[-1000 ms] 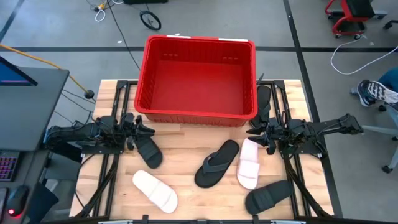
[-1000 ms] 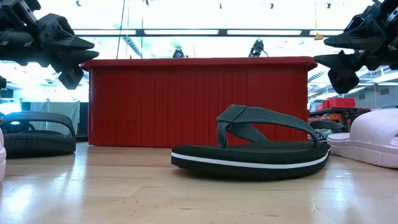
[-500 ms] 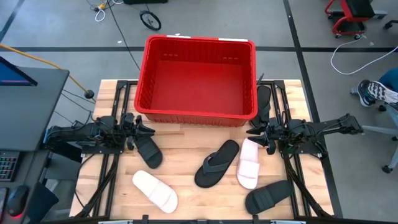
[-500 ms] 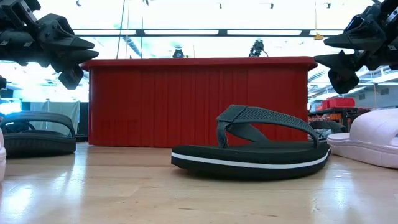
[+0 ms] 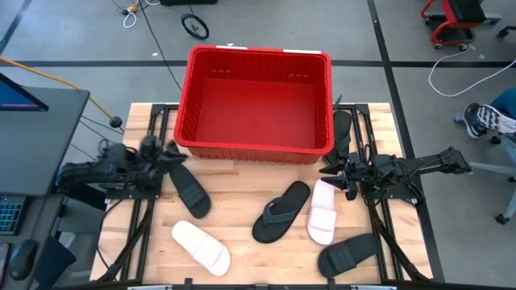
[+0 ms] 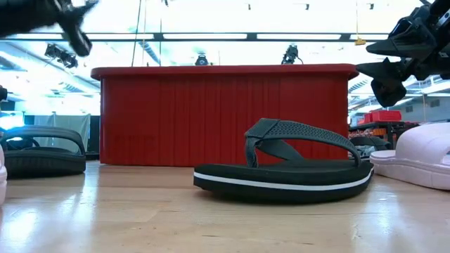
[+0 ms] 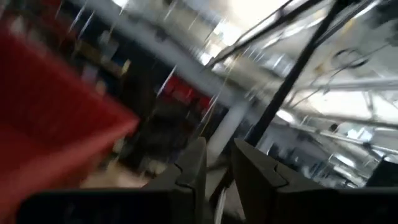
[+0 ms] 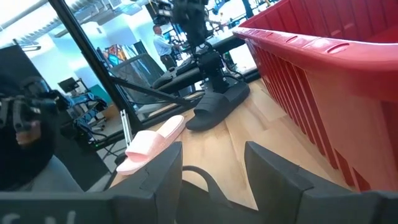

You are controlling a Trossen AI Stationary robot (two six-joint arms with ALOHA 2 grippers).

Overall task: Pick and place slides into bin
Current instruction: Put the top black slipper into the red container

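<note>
Between the tools, on the tabletop (image 5: 242,242), a black flip-flop (image 5: 281,211) lies diagonally, heel toward the red bin (image 5: 256,101). Left tool (image 5: 171,153) nearly closed, empty; right tool (image 5: 329,168) released.

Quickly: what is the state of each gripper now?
Left gripper: fingers nearly together, holding nothing.
Right gripper: open, empty.
</note>
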